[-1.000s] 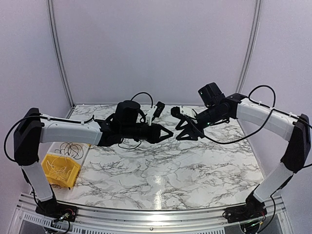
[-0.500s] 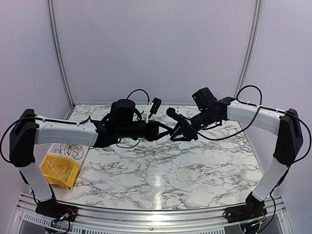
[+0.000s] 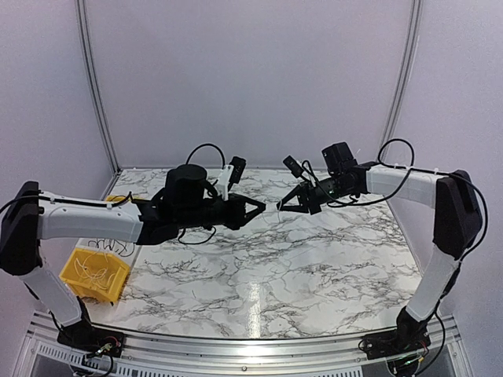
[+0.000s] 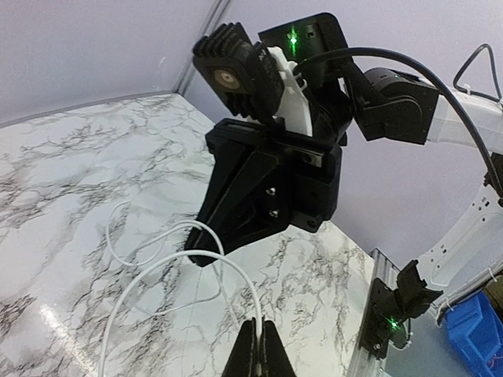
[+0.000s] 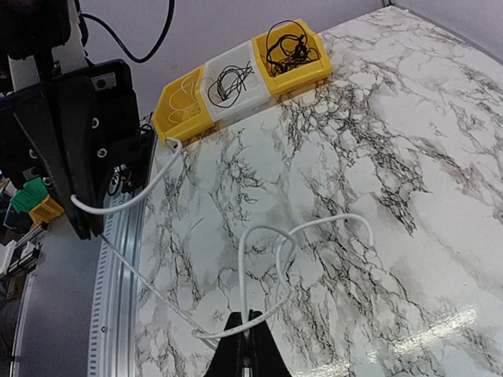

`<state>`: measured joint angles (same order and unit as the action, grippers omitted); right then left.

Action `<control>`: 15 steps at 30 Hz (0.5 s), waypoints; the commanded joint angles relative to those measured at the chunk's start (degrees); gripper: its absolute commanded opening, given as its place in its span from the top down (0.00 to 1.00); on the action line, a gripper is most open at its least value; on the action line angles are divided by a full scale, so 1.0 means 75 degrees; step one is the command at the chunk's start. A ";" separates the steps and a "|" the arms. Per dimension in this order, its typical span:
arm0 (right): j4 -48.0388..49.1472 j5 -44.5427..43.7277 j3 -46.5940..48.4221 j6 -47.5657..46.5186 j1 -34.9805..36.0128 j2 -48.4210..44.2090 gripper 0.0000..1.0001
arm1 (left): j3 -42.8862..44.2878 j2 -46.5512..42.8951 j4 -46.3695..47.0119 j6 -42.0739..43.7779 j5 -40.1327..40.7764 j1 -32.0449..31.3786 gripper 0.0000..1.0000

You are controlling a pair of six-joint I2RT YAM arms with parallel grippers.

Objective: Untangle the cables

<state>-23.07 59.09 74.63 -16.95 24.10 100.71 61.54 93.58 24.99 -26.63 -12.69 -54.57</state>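
Yellow bins (image 5: pixel 302 81) (a pale bin (image 5: pixel 240 106) between, seemingly touching) line the marbled table's (image 3: pixel 314 267) edge.

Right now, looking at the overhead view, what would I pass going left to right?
In order: left arm's elbow → yellow bin → left jaws → right jaws → right arm's elbow. Both jaws are shut on white cable.
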 commanded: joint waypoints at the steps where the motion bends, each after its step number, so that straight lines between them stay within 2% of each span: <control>1: 0.0300 -0.1297 -0.0159 0.0365 -0.0753 0.0525 0.97 | -0.0413 -0.1439 0.0450 0.0240 0.0749 -0.0178 1.00; 10: 0.0142 -0.2147 -0.0286 0.0089 -0.0926 0.0836 0.97 | -0.1338 -0.3694 0.0318 0.1220 0.3258 -0.0178 1.00; 15: -0.0052 -0.1641 -0.0287 -0.0291 -0.0928 0.0844 0.96 | -0.1511 -0.4521 -0.0066 0.1706 0.4529 -0.0178 1.00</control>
<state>-18.44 58.63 74.43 -16.19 24.16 103.66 49.21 69.30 20.25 -18.44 9.96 -56.18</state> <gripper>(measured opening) 0.035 0.018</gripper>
